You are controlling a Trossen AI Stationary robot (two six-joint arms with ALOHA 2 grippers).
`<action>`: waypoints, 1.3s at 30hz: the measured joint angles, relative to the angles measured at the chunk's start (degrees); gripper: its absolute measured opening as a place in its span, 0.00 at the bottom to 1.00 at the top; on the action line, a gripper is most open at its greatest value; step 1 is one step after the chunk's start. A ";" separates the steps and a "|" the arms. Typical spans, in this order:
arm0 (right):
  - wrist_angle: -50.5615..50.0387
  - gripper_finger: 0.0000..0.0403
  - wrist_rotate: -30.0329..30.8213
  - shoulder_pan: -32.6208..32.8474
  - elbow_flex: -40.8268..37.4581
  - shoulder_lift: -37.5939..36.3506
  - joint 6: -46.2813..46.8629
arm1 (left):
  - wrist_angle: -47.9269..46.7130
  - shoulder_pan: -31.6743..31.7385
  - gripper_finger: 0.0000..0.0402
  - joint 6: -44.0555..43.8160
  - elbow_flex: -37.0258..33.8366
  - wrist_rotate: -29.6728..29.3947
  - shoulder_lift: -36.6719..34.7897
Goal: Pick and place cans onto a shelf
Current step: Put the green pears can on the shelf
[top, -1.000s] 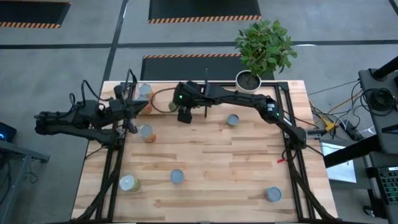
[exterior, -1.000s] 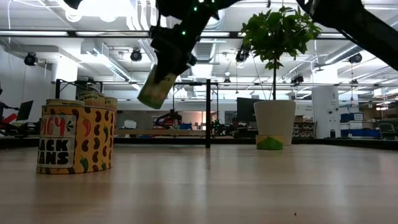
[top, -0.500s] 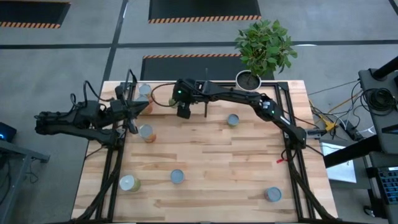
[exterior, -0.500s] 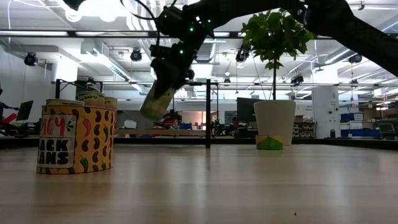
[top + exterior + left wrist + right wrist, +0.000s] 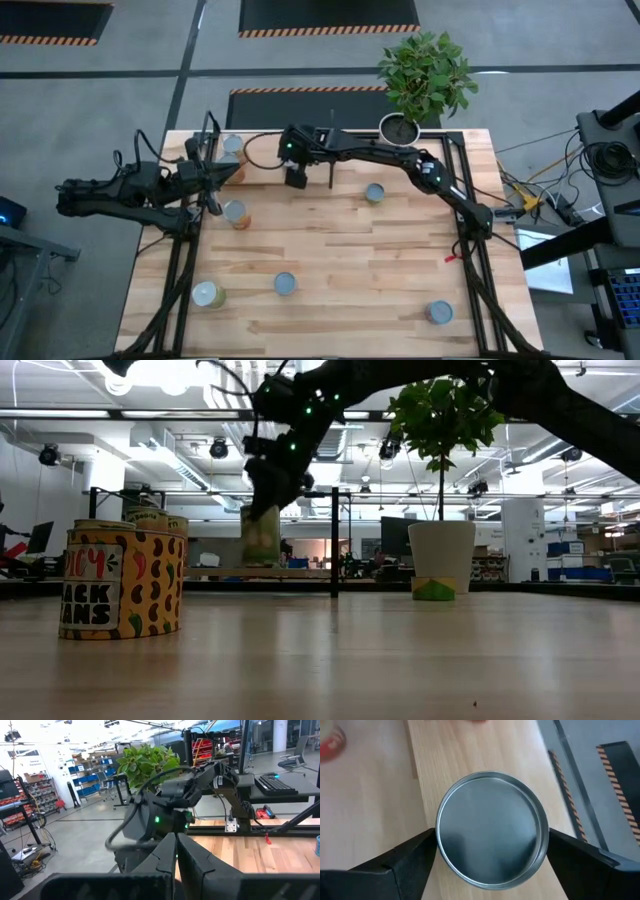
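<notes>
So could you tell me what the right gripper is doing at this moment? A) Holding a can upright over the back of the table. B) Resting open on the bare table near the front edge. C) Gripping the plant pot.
A: the right gripper has its fingers on either side of a can, which hangs upright under the arm.

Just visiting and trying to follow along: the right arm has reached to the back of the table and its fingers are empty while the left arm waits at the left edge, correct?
Not quite: the fingers are not empty. The right wrist view shows the right gripper shut on a can, one finger on each side. The low view shows that can held upright. The left gripper does wait at the left edge.
</notes>
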 joint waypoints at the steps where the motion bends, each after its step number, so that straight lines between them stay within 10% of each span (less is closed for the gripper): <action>1: -0.13 0.85 -0.01 0.04 0.00 -0.69 -0.06 | 0.00 0.00 0.00 0.00 0.00 0.00 0.10; 12: -3.29 0.84 -0.22 2.77 0.04 -7.62 1.57 | 2.12 0.00 0.00 -0.01 0.00 0.00 3.10; 39: 14.34 0.91 0.03 0.92 -2.18 3.87 4.94 | 3.02 0.01 0.00 0.24 0.18 0.00 4.12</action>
